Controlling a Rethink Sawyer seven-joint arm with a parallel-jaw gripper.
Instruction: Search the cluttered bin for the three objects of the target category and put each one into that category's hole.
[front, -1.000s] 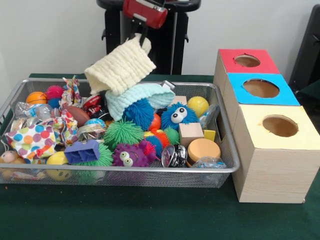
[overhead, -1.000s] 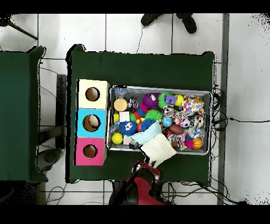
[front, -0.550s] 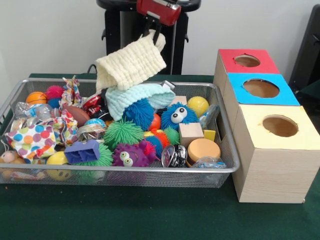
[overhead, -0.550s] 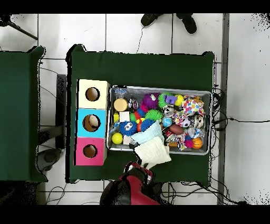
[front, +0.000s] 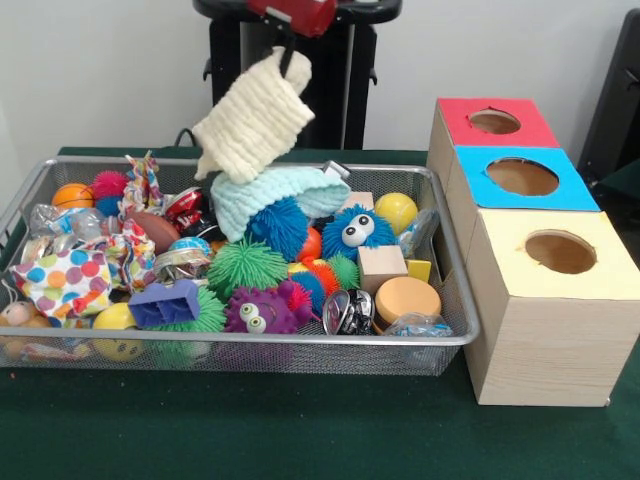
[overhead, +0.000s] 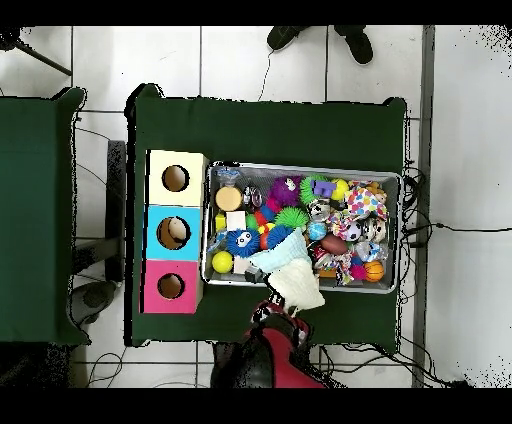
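A cream knitted cloth (front: 255, 118) hangs in the air above the back rim of the wire bin (front: 300, 340), held at its top corner by my gripper (front: 288, 50), which is shut on it. In the overhead view the cream cloth (overhead: 295, 286) lies over the bin's near edge with the gripper (overhead: 277, 313) just below it. A pale mint knitted cloth (front: 275, 192) lies in the bin under it, on spiky balls. To the right stand three boxes with holes: red (front: 494, 121), blue (front: 521, 176) and yellow (front: 560, 252).
The bin is packed with spiky balls, a blue googly-eyed ball (front: 355, 230), a wooden cube (front: 381, 266), a polka-dot cloth (front: 62, 278), a small basketball (front: 73, 194) and shiny wrappers. A person's feet (overhead: 320, 40) show at the overhead view's top edge.
The cream cloth has been lifted higher and now hangs more vertically from the gripper; it swung right, then back left. The bin's contents stayed put.
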